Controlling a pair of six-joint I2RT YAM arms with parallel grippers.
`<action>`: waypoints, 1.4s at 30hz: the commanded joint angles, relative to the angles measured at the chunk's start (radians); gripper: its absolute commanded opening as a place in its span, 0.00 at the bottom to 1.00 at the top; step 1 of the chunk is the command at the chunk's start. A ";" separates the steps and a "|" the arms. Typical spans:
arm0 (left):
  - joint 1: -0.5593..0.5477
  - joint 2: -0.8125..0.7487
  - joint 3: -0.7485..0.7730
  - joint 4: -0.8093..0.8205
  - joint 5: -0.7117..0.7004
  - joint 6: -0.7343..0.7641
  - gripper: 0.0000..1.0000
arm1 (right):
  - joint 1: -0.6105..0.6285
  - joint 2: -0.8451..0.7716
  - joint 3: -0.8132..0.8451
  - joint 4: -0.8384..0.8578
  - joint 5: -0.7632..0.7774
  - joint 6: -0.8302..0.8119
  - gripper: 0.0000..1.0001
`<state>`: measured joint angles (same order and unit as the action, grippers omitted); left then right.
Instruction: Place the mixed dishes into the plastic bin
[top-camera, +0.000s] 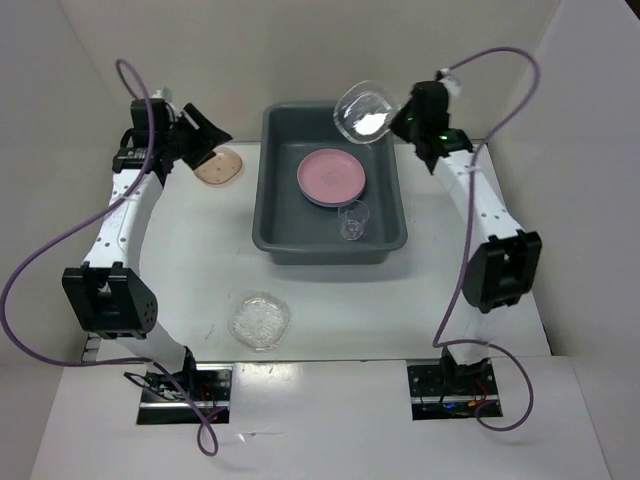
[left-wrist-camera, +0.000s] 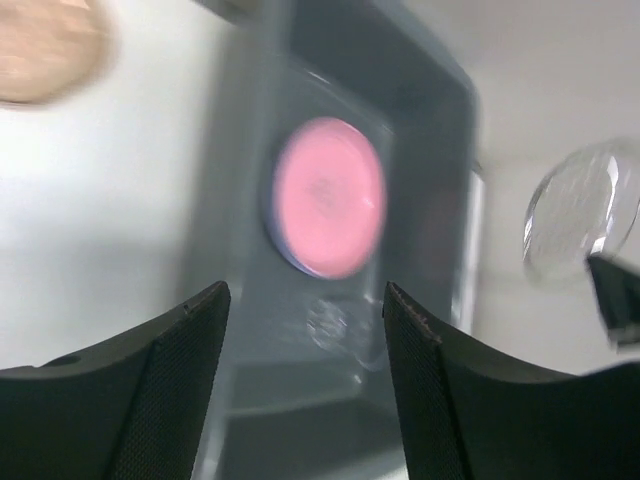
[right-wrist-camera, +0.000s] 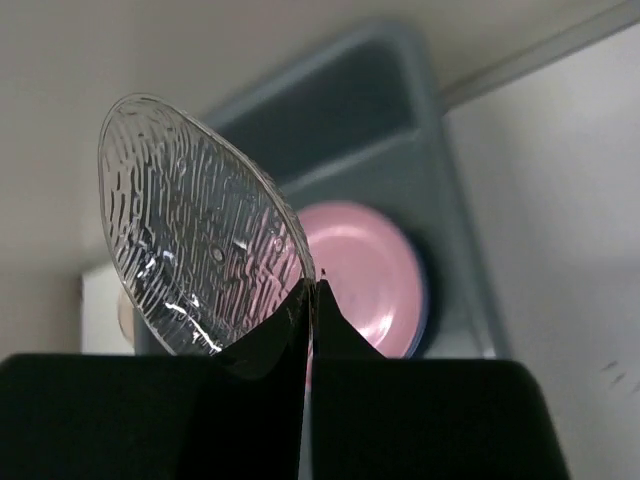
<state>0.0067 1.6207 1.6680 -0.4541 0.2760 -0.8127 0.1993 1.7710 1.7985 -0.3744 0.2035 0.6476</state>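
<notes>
The dark grey plastic bin (top-camera: 275, 215) stands at the table's middle back. In it lie a pink plate (top-camera: 330, 175) stacked on a blue one and a clear plastic cup (top-camera: 352, 220). My right gripper (top-camera: 400, 122) is shut on the rim of a clear textured dish (top-camera: 362, 112), held tilted above the bin's far right corner; the dish (right-wrist-camera: 190, 225) fills the right wrist view over the pink plate (right-wrist-camera: 370, 270). My left gripper (top-camera: 208, 135) is open and empty, above the table left of the bin near the peach dish (top-camera: 220, 166). Another clear textured dish (top-camera: 260, 320) lies on the table in front.
White walls close the table on the left, back and right. Purple cables loop from both arms. The left wrist view is blurred, with the bin (left-wrist-camera: 250, 200), pink plate (left-wrist-camera: 330, 195) and held clear dish (left-wrist-camera: 580, 215) ahead.
</notes>
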 joint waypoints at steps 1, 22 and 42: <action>0.126 -0.027 -0.054 0.064 -0.058 0.018 0.71 | 0.103 0.128 0.100 -0.149 -0.059 -0.074 0.00; 0.237 0.217 -0.162 0.155 -0.161 0.104 0.74 | 0.166 0.652 0.708 -0.423 -0.035 -0.065 0.36; 0.237 0.462 -0.129 0.405 -0.179 -0.104 0.60 | 0.166 -0.050 -0.005 -0.250 -0.089 -0.034 0.46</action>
<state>0.2443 2.0457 1.5055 -0.1421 0.1059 -0.8440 0.3702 1.9167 1.8462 -0.7551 0.1017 0.5907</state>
